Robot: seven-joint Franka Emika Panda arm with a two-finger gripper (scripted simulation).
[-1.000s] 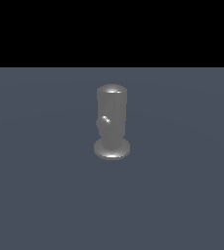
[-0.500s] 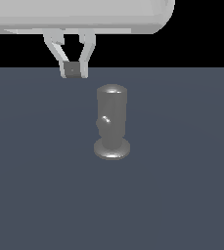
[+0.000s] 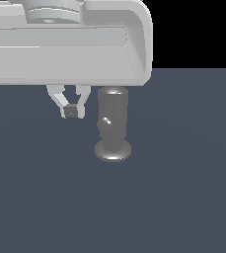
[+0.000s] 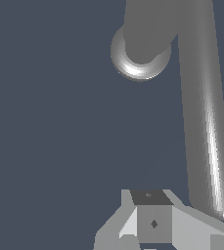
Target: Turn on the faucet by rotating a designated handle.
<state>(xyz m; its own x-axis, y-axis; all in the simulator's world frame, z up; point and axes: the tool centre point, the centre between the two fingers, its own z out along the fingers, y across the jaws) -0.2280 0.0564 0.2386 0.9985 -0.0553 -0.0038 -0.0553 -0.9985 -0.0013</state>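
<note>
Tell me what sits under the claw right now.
Under the claw only bare dark floor shows. The faucet stands beside it, to the exterior view's right, its handle alongside the claw tips. The big arm housing hides whatever lies behind it.

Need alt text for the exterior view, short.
A pale grey robot arm fills the upper part of the frame, its pincer hanging with fingertips together, apart from the faucet on that view's left. The faucet is a dull grey upright cylinder on a flared round base, standing on a plain dark floor; its handle shows only as a small glinting tip.
</note>
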